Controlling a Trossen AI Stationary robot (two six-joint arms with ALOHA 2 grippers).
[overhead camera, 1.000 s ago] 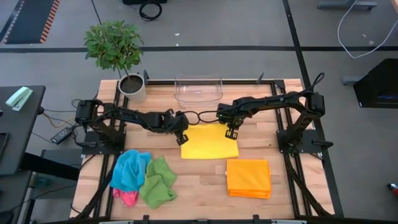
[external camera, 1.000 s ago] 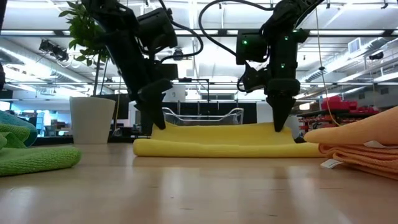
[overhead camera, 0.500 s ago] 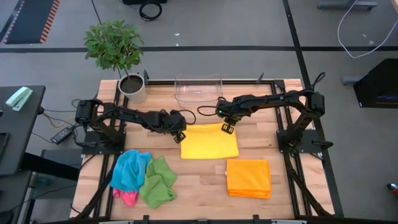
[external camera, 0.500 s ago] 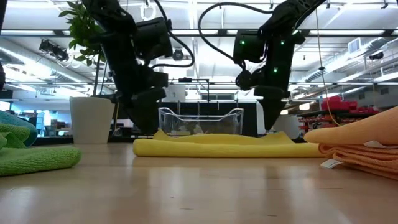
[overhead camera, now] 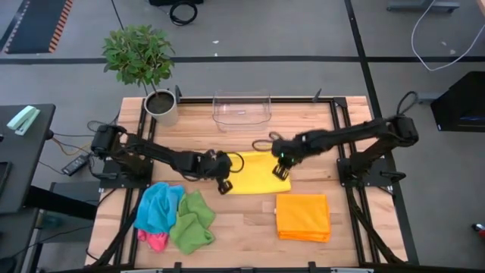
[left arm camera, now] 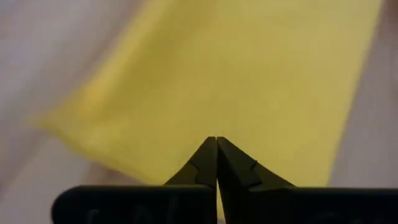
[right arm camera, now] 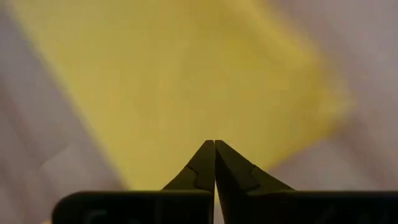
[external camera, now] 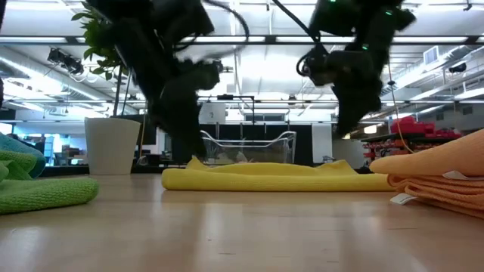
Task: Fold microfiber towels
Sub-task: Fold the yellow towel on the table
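Yellow towel (overhead camera: 255, 173) lay flat at mid-table, and we began from the jaws. Our left gripper (overhead camera: 224, 185) had its fingers pressed together, holding nothing, poised over the towel's near-left corner. Our right gripper (overhead camera: 283, 170) was likewise closed and empty, over the towel's right edge. In both wrist views the yellow cloth spread directly ahead of the closed tips, so the towel lay between the two grippers, each arm nearest its own side. Its long axis looked to run left to right, which we judged suits a fold along that line. Farther out, the folded orange towel (overhead camera: 303, 216) sat near the right front; blue (overhead camera: 156, 206), green (overhead camera: 192, 224) and pink (overhead camera: 155, 240) towels lay heaped at the left front.
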